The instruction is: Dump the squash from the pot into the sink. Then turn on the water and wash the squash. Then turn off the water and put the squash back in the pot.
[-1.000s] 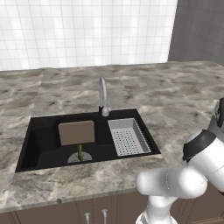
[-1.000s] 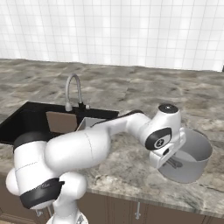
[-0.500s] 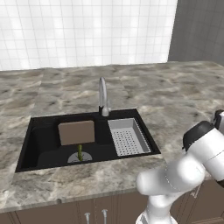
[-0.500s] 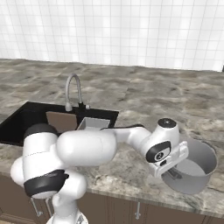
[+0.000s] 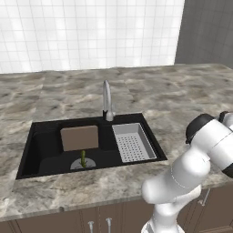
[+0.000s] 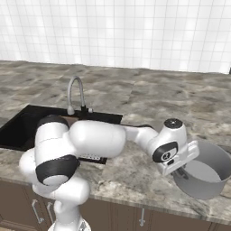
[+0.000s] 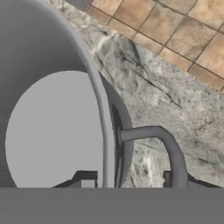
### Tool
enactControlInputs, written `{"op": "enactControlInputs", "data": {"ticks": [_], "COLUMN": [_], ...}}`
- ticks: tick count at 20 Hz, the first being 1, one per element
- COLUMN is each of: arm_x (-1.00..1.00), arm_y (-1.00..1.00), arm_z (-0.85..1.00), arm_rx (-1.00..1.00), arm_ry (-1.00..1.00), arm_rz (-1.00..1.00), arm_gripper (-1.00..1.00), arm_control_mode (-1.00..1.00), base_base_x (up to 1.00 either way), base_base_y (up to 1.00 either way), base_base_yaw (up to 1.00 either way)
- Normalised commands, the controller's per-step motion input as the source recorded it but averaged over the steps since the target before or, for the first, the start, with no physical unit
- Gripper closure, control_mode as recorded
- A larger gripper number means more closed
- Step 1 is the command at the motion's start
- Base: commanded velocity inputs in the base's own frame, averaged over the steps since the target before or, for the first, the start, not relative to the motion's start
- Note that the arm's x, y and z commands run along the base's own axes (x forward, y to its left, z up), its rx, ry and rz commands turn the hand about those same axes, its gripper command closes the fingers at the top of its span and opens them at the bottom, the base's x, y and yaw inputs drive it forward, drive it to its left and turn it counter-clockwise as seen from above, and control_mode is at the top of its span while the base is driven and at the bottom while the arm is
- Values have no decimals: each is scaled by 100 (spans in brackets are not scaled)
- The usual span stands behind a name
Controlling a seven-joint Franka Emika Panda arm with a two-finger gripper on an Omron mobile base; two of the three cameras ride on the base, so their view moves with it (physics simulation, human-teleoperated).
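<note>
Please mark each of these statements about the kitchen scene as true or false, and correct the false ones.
1. The squash lies in the sink, at the drain. True.
2. The pot stands inside the sink. False: it is on the counter to the right of the sink, at the front edge.
3. The tool has one finger inside the pot's wall and one outside, by a loop handle. True.
4. Water is running from the faucet. False: no stream is visible.
5. The pot holds the squash. False: its inside is bare.
6. A perforated strainer tray sits in the right part of the sink. True.
</note>
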Motion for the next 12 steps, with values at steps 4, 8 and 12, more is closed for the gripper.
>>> {"op": "enactControlInputs", "data": {"ticks": [4, 8, 12], "arm_x": [-6, -30, -40], "arm_y": [-1, 3, 44], "arm_z": [-12, 12, 53], "arm_rx": [0, 0, 0], "arm_ry": [0, -8, -19], "arm_rz": [-2, 0, 0], "arm_gripper": [-100, -100, -100], "arm_control_mode": [-100, -100, -100], "base_base_x": [0, 0, 0], "base_base_y": [0, 0, 0], "base_base_yaw": [0, 0, 0]}}
